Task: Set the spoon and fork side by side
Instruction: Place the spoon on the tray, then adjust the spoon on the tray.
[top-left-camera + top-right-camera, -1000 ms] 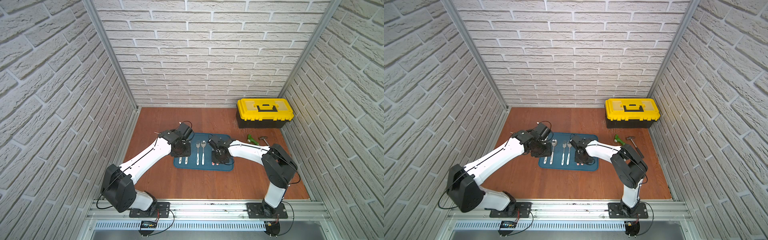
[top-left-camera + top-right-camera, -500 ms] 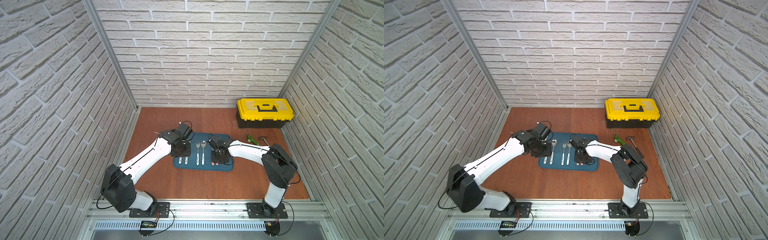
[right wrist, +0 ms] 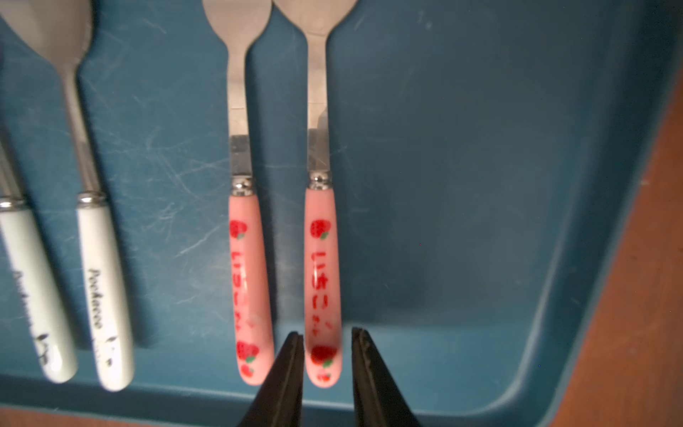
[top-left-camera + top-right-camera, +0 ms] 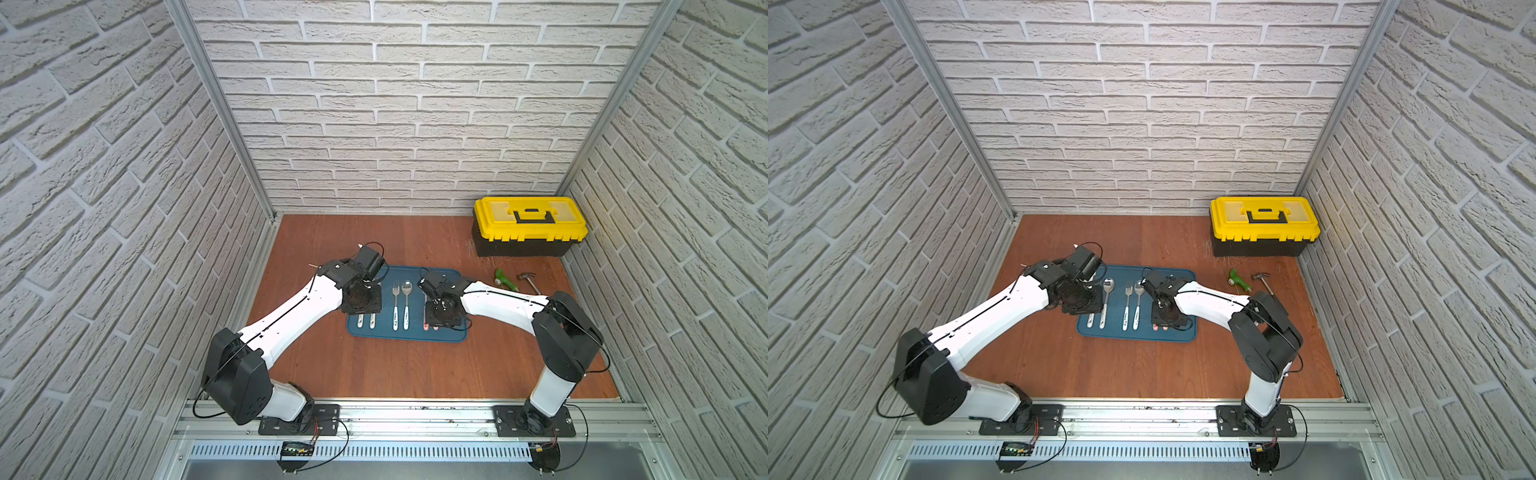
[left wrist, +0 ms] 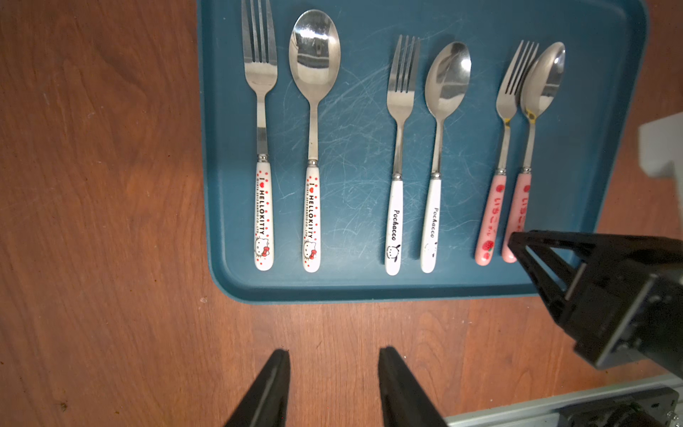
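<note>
**A:** Where does the pink spoon lie?

**B:** The pink spoon (image 3: pixel 321 277) lies flat on the blue tray (image 3: pixel 480 185), just beside the pink fork (image 3: pixel 249 277). The two handles run parallel with a narrow gap between them, and the metal heads seem to touch. This pair sits at the tray's end on the right arm's side.

**A:** And the right claw?

**B:** The right claw (image 3: pixel 326 332) is at the butt end of the spoon's handle, with one finger on each side. A sliver of tray shows between the handle and one finger (image 3: pixel 369 369), so the claw is released and not pinching.

**A:** The left claw?

**B:** The left claw (image 5: pixel 334 369) hangs at the tray's other end. Its fingers are spread with nothing between them, and they show against the bare wooden table (image 5: pixel 111 258).

**A:** What else is on the tray?

**B:** There is a Hello Kitty fork (image 5: pixel 263 214) with a Hello Kitty spoon (image 5: pixel 312 214). Next to them are a Pochacco fork (image 5: pixel 394 222) and a Pochacco spoon (image 5: pixel 432 222). Each pair lies parallel.

**A:** And off the tray?

**B:** In both top views a yellow toolbox (image 4: pixel 530 226) stands in the back corner. A green-handled tool (image 4: pixel 1239 282) and a hammer (image 4: pixel 1262 280) lie in front of it.
</note>
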Tool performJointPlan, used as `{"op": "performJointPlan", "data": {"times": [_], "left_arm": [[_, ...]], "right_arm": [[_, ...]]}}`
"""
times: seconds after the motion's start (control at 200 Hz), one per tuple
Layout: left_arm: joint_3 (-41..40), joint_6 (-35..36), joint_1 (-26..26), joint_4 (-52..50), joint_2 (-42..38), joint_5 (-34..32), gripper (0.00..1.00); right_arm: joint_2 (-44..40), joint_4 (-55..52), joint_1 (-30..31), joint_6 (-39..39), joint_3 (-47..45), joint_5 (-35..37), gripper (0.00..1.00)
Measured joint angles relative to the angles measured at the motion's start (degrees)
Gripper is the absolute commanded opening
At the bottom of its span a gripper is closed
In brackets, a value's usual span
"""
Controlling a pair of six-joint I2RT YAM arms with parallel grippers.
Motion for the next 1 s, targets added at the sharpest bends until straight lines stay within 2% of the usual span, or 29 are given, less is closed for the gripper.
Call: {"op": "performJointPlan", "data": {"times": [0.21, 0.505, 0.82, 1.0], "left_arm": [[0.0, 0.0, 0.0, 0.0, 0.0, -0.1, 0.45], [0.0, 0.0, 0.0, 0.0, 0.0, -0.1, 0.45], [0.0, 0.0, 0.0, 0.0, 0.0, 0.0, 0.45], [0.0, 0.1, 0.0, 0.0, 0.0, 0.0, 0.45]], "right_arm": [[-7.4, -2.4, 0.1, -1.0, 1.3, 1.0, 0.29], [-10.6, -3.7, 0.1, -2.9, 1.6, 3.5, 0.31], [3.0, -4.5, -1.0, -6.8, 8.5, 4.7, 0.31], [5.8, -4.5, -2.7, -7.8, 8.9, 4.4, 0.3]]}}
